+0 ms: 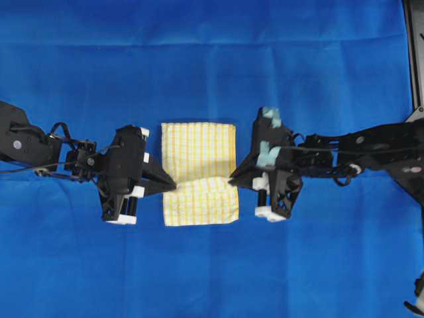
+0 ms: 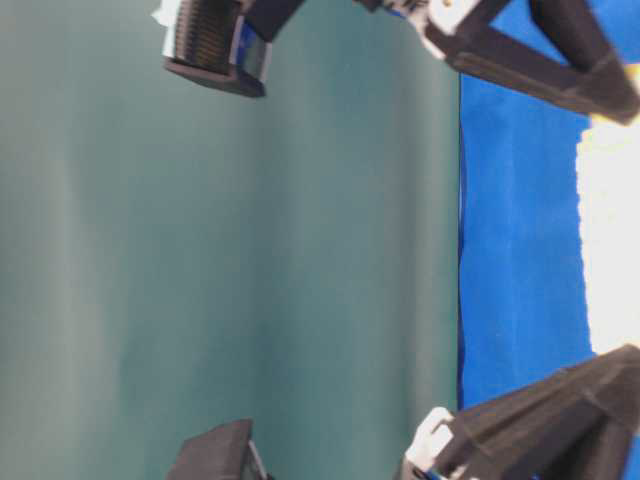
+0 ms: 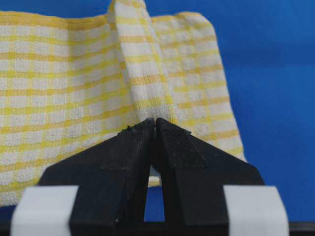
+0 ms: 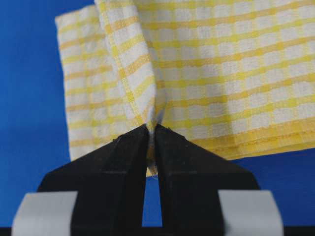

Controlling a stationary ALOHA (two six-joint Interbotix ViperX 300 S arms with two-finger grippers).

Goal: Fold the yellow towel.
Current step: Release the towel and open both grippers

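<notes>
The yellow towel (image 1: 199, 173), a yellow-and-white checked cloth, lies in the middle of the blue cloth, with a raised ridge running across it between my two grippers. My left gripper (image 1: 173, 188) is shut on the towel's left edge; in the left wrist view the pinched fold of the yellow towel (image 3: 142, 78) rises from the left gripper (image 3: 155, 120). My right gripper (image 1: 232, 177) is shut on the towel's right edge. The right wrist view has the hemmed yellow towel (image 4: 221, 73) bunched into the right gripper (image 4: 151, 127), cloth showing between the fingers.
A large plain blue cloth (image 1: 212, 66) covers the table all around the towel. A dark frame (image 1: 415, 53) runs along the far right edge. The table-level view is mostly a grey-green wall (image 2: 230, 260), with arm parts at its top and bottom.
</notes>
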